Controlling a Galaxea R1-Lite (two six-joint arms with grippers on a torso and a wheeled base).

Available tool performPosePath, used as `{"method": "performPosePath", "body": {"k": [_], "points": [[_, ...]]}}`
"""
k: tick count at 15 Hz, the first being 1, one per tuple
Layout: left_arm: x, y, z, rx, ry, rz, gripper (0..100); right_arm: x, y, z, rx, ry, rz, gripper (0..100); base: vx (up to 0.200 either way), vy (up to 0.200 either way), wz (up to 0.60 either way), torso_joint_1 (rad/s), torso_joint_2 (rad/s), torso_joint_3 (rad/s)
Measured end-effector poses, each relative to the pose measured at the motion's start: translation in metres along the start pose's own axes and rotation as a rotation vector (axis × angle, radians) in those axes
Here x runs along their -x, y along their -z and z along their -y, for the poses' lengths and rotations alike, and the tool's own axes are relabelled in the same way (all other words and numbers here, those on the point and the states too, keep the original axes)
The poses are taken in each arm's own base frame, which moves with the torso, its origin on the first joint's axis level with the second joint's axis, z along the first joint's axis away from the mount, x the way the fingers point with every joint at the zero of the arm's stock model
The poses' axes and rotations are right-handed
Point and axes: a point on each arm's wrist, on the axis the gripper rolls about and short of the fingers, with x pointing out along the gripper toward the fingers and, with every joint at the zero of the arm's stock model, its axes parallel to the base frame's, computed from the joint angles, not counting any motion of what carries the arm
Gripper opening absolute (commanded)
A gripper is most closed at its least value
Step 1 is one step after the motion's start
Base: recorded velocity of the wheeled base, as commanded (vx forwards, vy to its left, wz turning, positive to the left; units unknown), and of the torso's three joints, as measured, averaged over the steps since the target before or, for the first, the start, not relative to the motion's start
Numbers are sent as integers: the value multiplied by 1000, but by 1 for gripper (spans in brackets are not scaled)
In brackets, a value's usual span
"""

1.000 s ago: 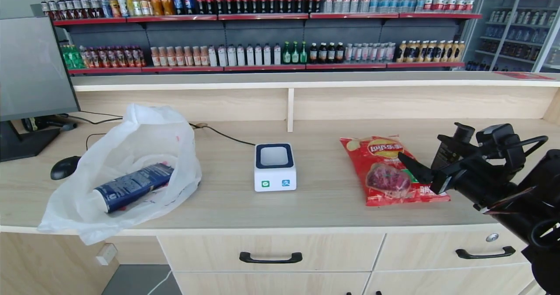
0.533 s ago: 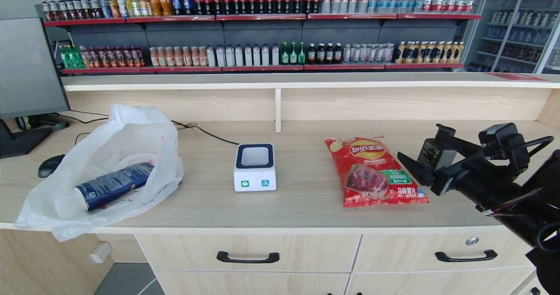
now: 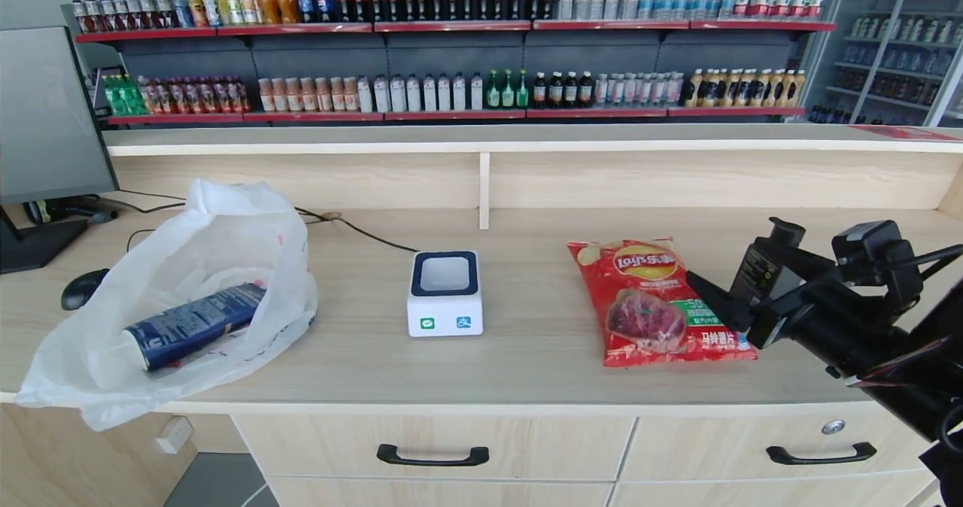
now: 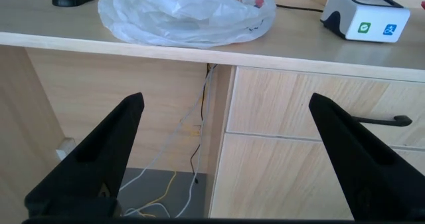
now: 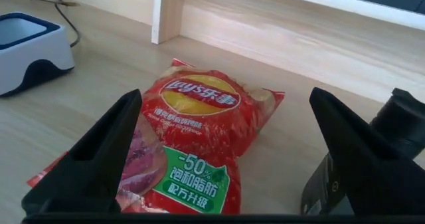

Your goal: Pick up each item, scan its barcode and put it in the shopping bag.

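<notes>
The right pincer (image 5: 224, 101) is hanging wide open and empty just beside the chip bag (image 3: 658, 304), near the tabletop's right edge. Grabbing the dark bottle is coming next, I think.

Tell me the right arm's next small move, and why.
Probably shift the right gripper to bring the dark bottle between its fingers and close them on it. The gripper is open at the bag's right edge, the bottle stands on the counter, and the blue can already lies in the shopping bag.
</notes>
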Motion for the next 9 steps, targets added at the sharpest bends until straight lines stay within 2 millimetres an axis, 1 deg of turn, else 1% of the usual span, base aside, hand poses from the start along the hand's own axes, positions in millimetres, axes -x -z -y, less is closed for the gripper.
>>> {"method": "performPosePath", "body": {"k": [2,7,9], "points": [[0,0,0,0,-1,1,100,2,-3,-4,-9,-13,10,100,0,0,0,0,0,0],[0,0,0,1,-2,2,100,-5,-17,-6,-35,-26,76,100,0,0,0,0,0,0],[0,0,0,1,0,2,100,-8,-25,-14,-66,-76,112,100,0,0,0,0,0,0]]}}
